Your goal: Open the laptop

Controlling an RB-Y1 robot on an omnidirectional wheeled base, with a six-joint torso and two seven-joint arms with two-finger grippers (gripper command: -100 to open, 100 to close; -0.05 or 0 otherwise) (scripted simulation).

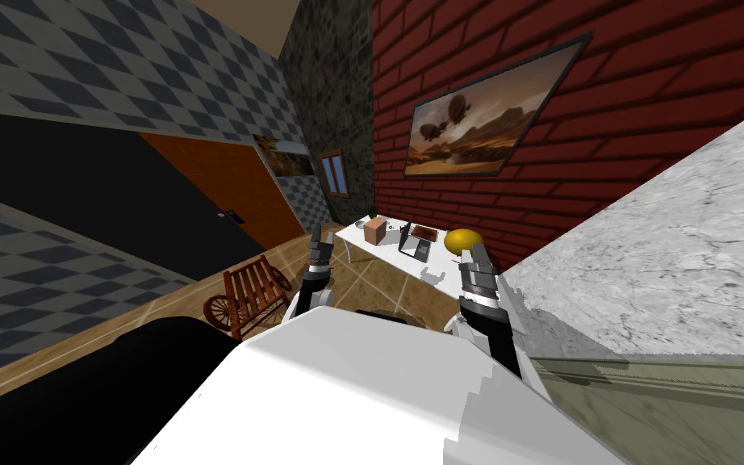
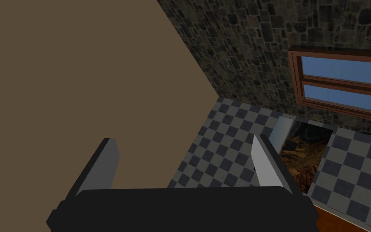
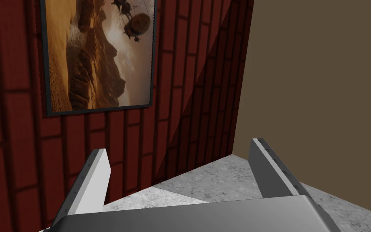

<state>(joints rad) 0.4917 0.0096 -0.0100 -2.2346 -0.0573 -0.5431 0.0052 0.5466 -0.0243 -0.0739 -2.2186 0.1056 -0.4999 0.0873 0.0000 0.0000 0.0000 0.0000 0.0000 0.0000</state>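
Observation:
A dark laptop [image 1: 415,241] lies on a small white table [image 1: 386,252] that stands some way ahead against the red brick wall. Its lid looks partly raised, though I cannot tell by how much. Both arms are held up in front of my chest, well short of the table. My left gripper [image 1: 316,237] [image 2: 182,139] is open with nothing between its fingers. My right gripper [image 1: 473,258] [image 3: 178,146] is open and empty too, and sits in line with the table's near end.
A brown box [image 1: 375,232] and a yellow round object [image 1: 463,240] share the table. A wooden bench with spoked wheels at its sides stands on the floor to the left. A marble wall [image 1: 669,258] rises close on the right. An orange door [image 1: 233,194] and a black area lie far left.

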